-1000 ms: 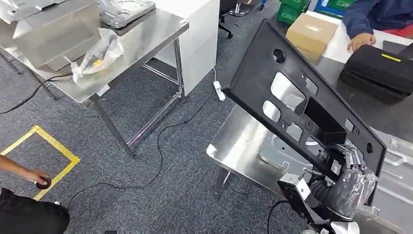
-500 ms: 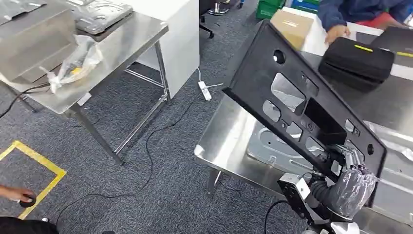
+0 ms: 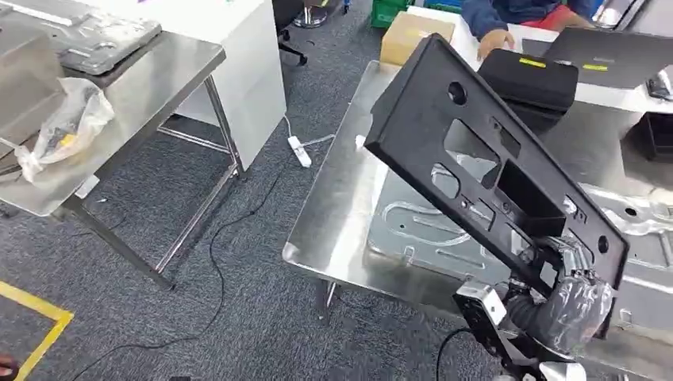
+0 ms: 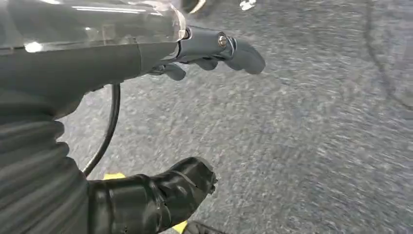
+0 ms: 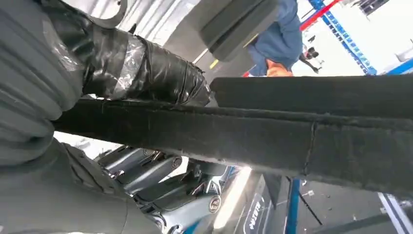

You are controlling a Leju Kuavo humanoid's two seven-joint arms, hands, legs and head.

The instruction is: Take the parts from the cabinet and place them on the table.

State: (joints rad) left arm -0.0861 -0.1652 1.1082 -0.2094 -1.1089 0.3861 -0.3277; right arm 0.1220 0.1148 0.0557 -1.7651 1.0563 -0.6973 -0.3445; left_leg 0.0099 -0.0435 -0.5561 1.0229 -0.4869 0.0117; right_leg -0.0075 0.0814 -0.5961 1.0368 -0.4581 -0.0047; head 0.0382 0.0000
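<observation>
A large black plastic panel (image 3: 476, 159) with several cut-outs is held tilted in the air by my right hand (image 3: 567, 294), which grips its lower end. It hangs over the near corner of a steel table (image 3: 333, 214). A pressed silver sheet-metal part (image 3: 413, 230) lies flat on that table under the panel. The right wrist view shows the panel's dark edge (image 5: 292, 141) clamped between my thumb (image 5: 146, 68) and the fingers below. My left hand (image 4: 112, 58) hangs over grey carpet, thumb and fingers apart, holding nothing.
A second steel table (image 3: 159, 87) stands at the left with a plastic bag (image 3: 59, 127); a white cabinet (image 3: 238, 63) is behind it. A black case (image 3: 528, 79), a cardboard box (image 3: 405, 36) and a seated person (image 3: 508, 16) are at the back. A power strip (image 3: 299, 151) and cables lie on the carpet.
The camera has swung: the whole scene slid left and the steel table now lies more fully under the panel. My right hand still grips the panel the same way.
</observation>
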